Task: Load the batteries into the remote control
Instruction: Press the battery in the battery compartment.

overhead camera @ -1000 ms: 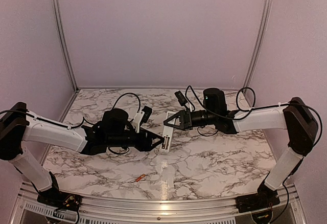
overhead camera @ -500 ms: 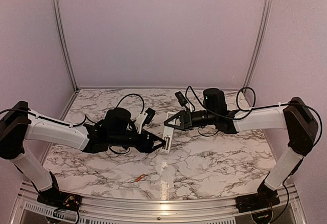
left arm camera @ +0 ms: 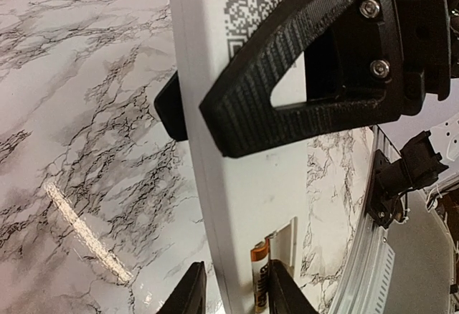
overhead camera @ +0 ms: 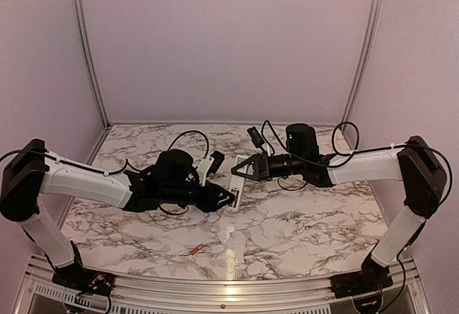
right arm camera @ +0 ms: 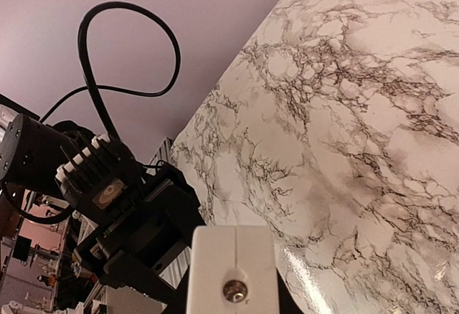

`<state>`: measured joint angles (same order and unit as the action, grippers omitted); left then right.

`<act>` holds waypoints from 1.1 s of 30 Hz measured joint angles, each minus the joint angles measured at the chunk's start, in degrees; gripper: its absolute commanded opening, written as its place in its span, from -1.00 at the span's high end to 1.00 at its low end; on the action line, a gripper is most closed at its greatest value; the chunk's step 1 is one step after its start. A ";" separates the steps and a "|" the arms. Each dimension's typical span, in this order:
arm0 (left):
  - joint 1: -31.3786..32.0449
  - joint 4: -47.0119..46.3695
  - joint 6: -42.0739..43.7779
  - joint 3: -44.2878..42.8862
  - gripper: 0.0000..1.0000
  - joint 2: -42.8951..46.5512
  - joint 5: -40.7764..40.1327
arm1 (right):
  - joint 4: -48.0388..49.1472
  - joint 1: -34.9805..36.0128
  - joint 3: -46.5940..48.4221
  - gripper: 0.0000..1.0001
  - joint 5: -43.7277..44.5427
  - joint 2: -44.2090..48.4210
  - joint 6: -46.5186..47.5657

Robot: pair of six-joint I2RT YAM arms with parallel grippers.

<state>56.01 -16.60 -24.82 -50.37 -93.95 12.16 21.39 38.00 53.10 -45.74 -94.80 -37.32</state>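
The white remote control (overhead camera: 234, 183) is held above the marble table, back side up, with a QR label and an open battery bay in the left wrist view (left arm camera: 244, 156). My right gripper (overhead camera: 241, 170) is shut across its far end, one black finger (left arm camera: 308, 77) lying over it; that end fills the bottom of the right wrist view (right arm camera: 232, 257). One orange battery (left arm camera: 259, 282) lies in the bay. My left gripper (overhead camera: 226, 198) is open at the remote's near end, its fingertips (left arm camera: 188, 296) straddling the remote's edge and that battery. A second battery (overhead camera: 192, 250) lies on the table.
A small pale piece (overhead camera: 231, 236) lies on the table near the front, right of the loose battery. Metal rails (overhead camera: 215, 285) edge the table front. Lilac walls close in the back and sides. The left arm's cable loops above its wrist (overhead camera: 188, 139).
My left gripper has moved right and slightly back up to the remote's near end. The right gripper and the remote have stayed put.
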 measured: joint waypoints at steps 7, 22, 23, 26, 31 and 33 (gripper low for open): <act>0.15 2.16 -0.37 -2.01 0.49 -1.22 -2.32 | 0.11 -0.33 0.00 1.00 1.75 0.00 0.72; -0.35 8.79 4.00 -6.08 -0.24 -2.01 -3.28 | 5.44 -1.09 -1.86 1.00 -0.24 -0.09 -2.82; -0.37 9.22 4.52 -6.03 -0.32 -1.66 -3.34 | 5.33 -0.98 -1.81 1.00 -0.39 -0.09 -2.71; -0.59 10.95 5.73 -5.46 -0.50 0.07 -3.50 | 4.63 -0.61 -1.38 1.00 -0.92 -0.09 -1.68; -1.73 14.86 7.82 -3.54 -0.56 7.08 -3.78 | 1.03 -0.61 -0.63 1.00 -1.20 -0.11 1.16; -2.10 16.20 8.63 -3.15 -0.50 10.60 -4.28 | -0.68 -0.68 -0.63 1.00 -1.07 -0.13 2.12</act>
<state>53.91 -0.40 -16.19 -53.52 -83.35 7.88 20.71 37.32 52.47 -46.81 -94.94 -35.20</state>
